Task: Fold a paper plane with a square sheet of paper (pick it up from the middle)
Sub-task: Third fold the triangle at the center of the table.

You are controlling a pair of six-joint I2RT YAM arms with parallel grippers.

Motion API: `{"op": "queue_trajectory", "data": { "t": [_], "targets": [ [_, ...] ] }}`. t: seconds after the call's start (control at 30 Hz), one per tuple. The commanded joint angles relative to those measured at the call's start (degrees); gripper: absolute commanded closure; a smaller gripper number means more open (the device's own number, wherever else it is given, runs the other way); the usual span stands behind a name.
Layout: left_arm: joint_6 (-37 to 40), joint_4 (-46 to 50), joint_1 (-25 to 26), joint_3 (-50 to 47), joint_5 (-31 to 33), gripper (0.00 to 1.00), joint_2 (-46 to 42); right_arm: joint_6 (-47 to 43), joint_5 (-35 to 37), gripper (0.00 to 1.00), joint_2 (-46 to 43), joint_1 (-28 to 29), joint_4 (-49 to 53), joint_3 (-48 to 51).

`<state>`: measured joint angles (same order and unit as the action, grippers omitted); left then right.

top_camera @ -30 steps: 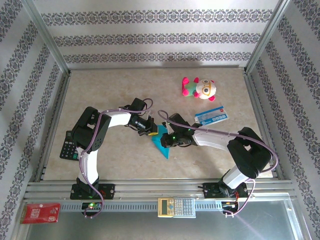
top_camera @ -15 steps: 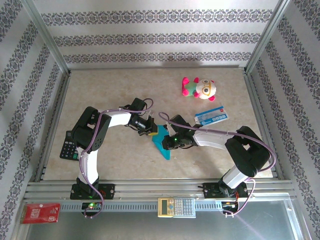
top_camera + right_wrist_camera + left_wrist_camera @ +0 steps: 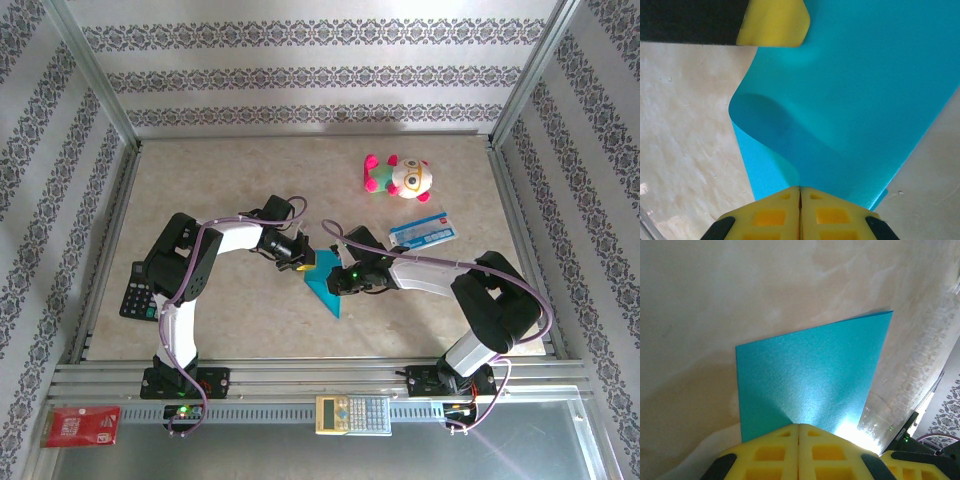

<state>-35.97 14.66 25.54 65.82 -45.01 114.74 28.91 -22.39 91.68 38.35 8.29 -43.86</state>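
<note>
Pinched tight on the square sheet of paper, mid-table, by left gripper at its 11 o'clock and right gripper at 3 o'clock. Could tear or crease crooked if tugged apart.

Your table is a beige, marbled top boxed in by a metal frame. Near its middle you have the teal-blue sheet of paper, narrowing to a point that aims at the near edge, part of it flat on the top and one flap curling up off it. At the far right you find the plush toy and, a little nearer and apart from it, the white-and-blue card. A black calculator lies at the left edge, well apart from the paper
</note>
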Motion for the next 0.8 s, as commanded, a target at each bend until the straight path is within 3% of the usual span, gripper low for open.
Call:
{"op": "queue_trajectory", "data": {
  "t": [0.0, 0.77],
  "targets": [
    [1.34, 4.02, 0.48, -0.01, 3.88, 0.91, 2.55, -1.80, -0.78, 0.91, 1.20, -0.62, 0.45, -0.68],
    [1.30, 3.71, 0.61, -0.23, 3.53, 0.92, 2.69, -3.81, -0.50, 0.92, 4.41, -1.32, 2.49, -2.81]
  ]
}}
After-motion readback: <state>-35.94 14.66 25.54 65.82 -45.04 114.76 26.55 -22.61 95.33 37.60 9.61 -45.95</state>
